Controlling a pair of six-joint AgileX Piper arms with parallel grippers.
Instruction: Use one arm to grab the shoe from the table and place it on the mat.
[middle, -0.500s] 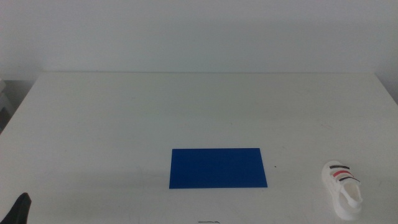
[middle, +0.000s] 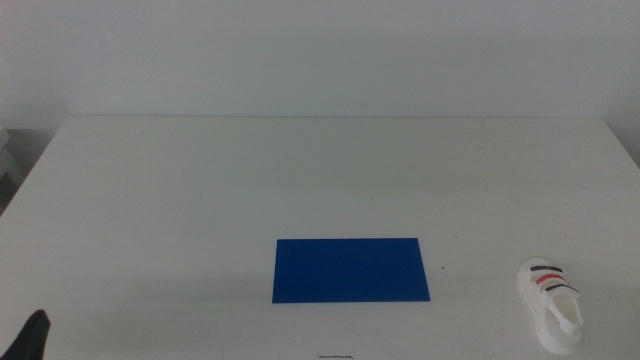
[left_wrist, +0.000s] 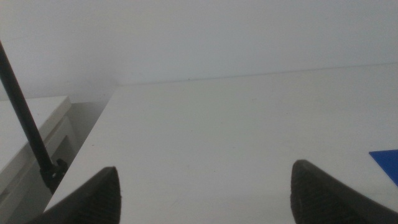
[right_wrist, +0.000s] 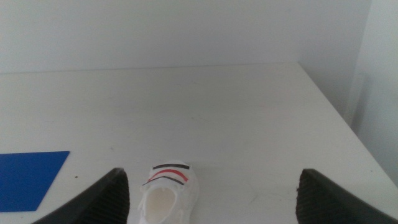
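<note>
The white shoe (middle: 551, 300) with black and red stripes lies on the white table (middle: 300, 170) toward its front right, to the right of the deep-blue mat (middle: 350, 270). In the right wrist view the shoe (right_wrist: 166, 193) sits just ahead of my open right gripper (right_wrist: 214, 214), close to one jaw, with a corner of the mat (right_wrist: 28, 177) off to the side. My left gripper (left_wrist: 205, 214) is open and empty over the table's front left; only its tip (middle: 30, 338) shows in the middle view. The right arm is out of the middle view.
A white cabinet (left_wrist: 31, 130) and a thin black rod (left_wrist: 25, 124) stand beside the table's left edge. The table's right edge (right_wrist: 336, 106) is well away from the shoe. A white wall rises behind the table.
</note>
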